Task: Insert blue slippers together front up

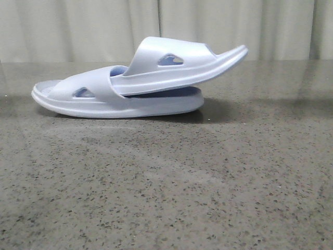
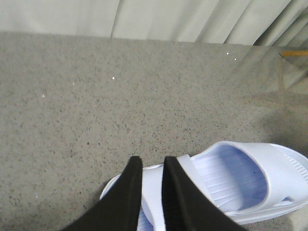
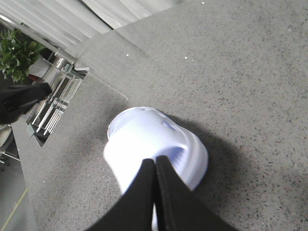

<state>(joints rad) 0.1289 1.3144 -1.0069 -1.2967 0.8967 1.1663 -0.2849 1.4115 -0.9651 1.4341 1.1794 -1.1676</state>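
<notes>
**Desk:** Item one, the blue slippers. Where do they sit?

**Me:** Both on the speckled table [image 1: 166,187]. I take the lower slipper [image 1: 104,99] as my landmark: it lies flat on its sole, side on to the front camera. The upper slipper [image 1: 182,62] has one end pushed under the lower one's strap, and its free end rises up and away past the lower one's far end. I judge it tilts because the strap wedges it. To my eye the nesting looks done.

**Desk:** Item two, left claw?

**Me:** Left gripper [image 2: 150,166]: above the lower slipper's strap, fingers nearly together with a thin gap, holding nothing. The front camera shows no arm at the pair, so I take it as hanging clear.

**Desk:** Item three, right claw?

**Me:** Right gripper [image 3: 155,163]: above the blurred end of the pair, fingertips pressed together, empty.

**Desk:** Surroundings?

**Me:** Pale curtain [image 1: 78,31] behind the landmark.
</notes>
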